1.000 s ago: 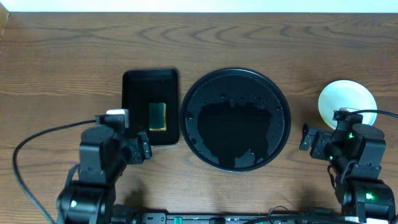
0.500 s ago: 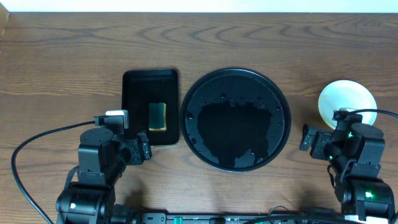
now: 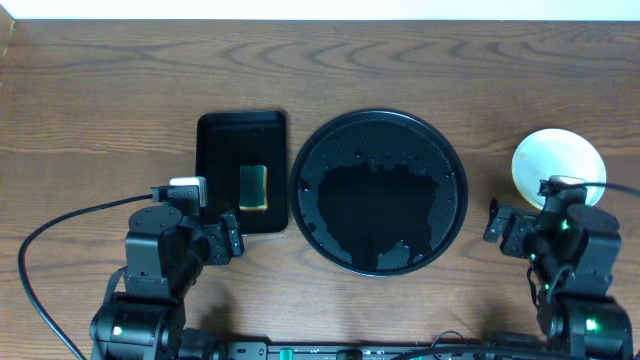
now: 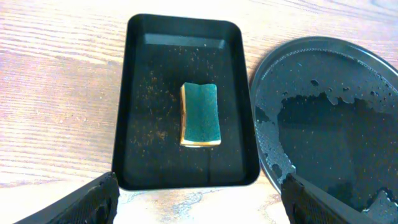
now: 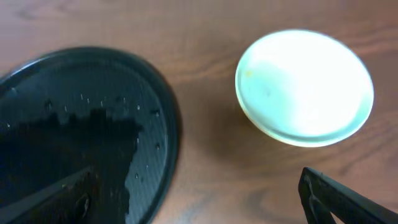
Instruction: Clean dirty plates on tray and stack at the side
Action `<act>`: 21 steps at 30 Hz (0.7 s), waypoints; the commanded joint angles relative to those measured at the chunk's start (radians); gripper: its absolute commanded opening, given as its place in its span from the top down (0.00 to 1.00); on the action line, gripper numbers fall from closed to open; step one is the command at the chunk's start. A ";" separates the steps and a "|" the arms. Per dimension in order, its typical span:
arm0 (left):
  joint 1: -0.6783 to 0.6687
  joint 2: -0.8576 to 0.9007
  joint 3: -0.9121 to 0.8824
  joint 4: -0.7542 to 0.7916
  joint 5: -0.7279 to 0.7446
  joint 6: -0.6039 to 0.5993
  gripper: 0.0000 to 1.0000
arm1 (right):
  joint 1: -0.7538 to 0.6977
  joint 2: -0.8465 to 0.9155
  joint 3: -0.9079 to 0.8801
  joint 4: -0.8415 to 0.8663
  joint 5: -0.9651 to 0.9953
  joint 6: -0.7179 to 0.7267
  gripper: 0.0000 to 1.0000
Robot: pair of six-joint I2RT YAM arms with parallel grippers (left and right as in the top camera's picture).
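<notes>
Plates (image 3: 558, 165) sit as one pale pile on the bare tabletop (image 3: 120, 90), well off to the R of the round tray (image 3: 378, 215). That tray holds only water beads (image 4: 323, 93), no plate on it. Glare on the pile's top in the R wrist cam, so I can't count layers or see smears.

The pile is round, so there's no long axis to line up w/. From the R gripper (image 5: 199, 199) it lies ahead and a bit R, near. The L arm is across the tray, well apart.

R jaws are spread wide, nothing between them. L gripper (image 4: 199, 202) is the same: spread, empty, hovering just short of the small rect tray (image 4: 143, 93) w/ the sponge (image 4: 200, 115) lying in it.

My read: job doesn't look done, nxt is prob the R arm going to the pale pile. No brands, labels or text readable anywhere.
</notes>
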 commanded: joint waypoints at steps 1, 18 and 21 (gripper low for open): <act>0.002 0.003 -0.006 0.003 0.002 -0.001 0.16 | 0.018 -0.118 -0.079 0.050 0.006 -0.024 0.01; 0.002 0.003 -0.006 0.003 0.002 -0.001 0.16 | 0.130 -0.564 -0.606 0.817 -0.041 -0.060 0.01; 0.002 0.003 -0.006 0.003 0.002 -0.001 0.16 | 0.130 -0.584 -0.645 0.821 -0.040 -0.077 0.01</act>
